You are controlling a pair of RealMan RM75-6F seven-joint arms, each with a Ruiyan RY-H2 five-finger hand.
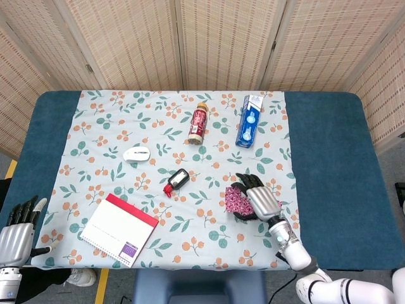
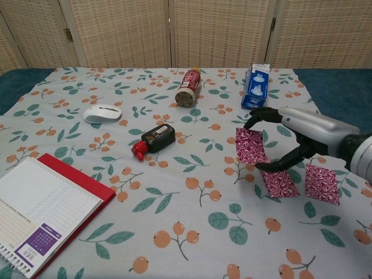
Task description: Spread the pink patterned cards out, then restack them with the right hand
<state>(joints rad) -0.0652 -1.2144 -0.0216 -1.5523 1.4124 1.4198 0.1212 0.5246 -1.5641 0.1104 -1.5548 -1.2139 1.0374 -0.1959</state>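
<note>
Cards [image 2: 280, 182], pink patterned, three showing in the chest view: one tilted up between the fingertips [image 2: 251, 121] and thumb of the right hand [image 2: 296, 135], seemingly pinched lightly with the other fingers curved wide, one flat on the tablecloth [image 2: 174, 221] just under the thumb, one flat beyond the palm side. Risk, as a judgement: the loose hold lets the raised card slip or flip, or the thumb drags the flat card askew during restacking. Head view hides most cards under the hand; exact contact unclear; left hand [image 1: 18, 231] partly cut off, fingers apart, holding nothing.
</note>
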